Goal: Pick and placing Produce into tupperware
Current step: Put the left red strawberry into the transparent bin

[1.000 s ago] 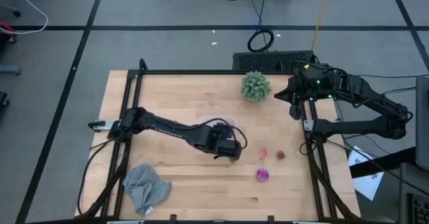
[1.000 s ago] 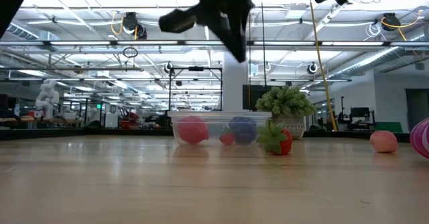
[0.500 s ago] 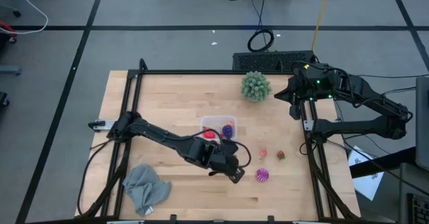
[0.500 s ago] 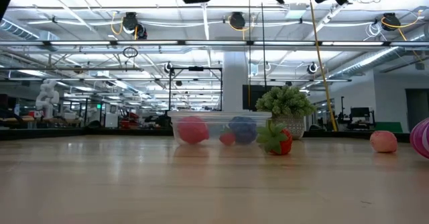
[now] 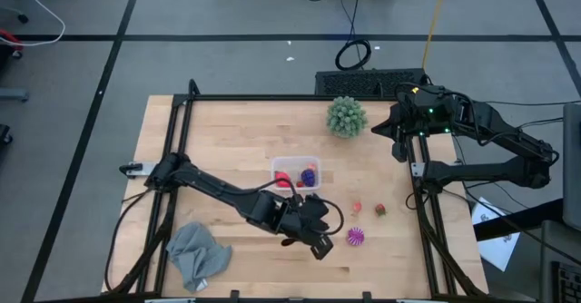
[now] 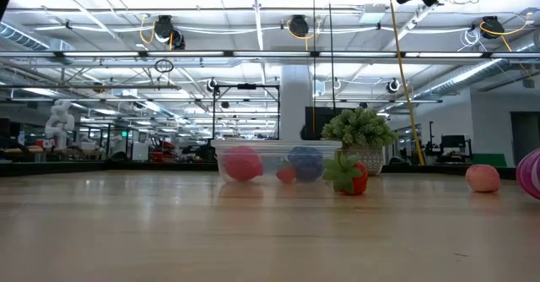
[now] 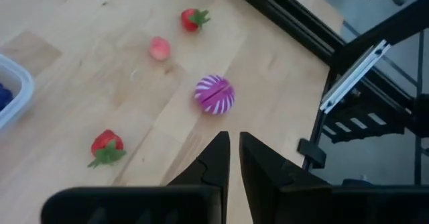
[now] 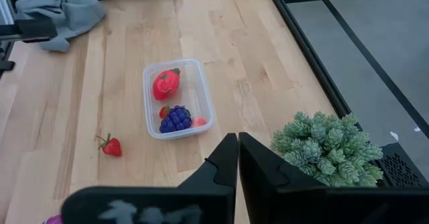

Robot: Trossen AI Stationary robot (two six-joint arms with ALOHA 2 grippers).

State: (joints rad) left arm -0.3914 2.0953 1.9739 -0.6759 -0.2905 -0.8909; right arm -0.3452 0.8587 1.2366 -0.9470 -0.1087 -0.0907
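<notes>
The clear tupperware (image 5: 295,173) stands mid-table and holds a red piece (image 8: 167,83), a dark purple piece (image 8: 176,120) and small red bits. On the wood lie a striped magenta ball (image 5: 356,238), a pink piece (image 5: 358,210), a red strawberry (image 5: 379,210) and a second strawberry (image 7: 106,147). My left gripper (image 5: 321,248) hangs shut above the table, near side of the tupperware, with the striped ball (image 7: 214,94) just ahead of its fingertips. My right gripper (image 5: 399,149) waits shut at the far right edge.
A green spiky potted plant (image 5: 346,116) sits at the far edge close to my right gripper. A crumpled grey cloth (image 5: 197,253) lies at the near left corner. Black frame rails (image 5: 425,221) run along the table's sides.
My left gripper has left the spot over the tupperware and travelled toward the near edge and a little right. It has passed out of the top of the low view. The produce and the tupperware have stayed in place.
</notes>
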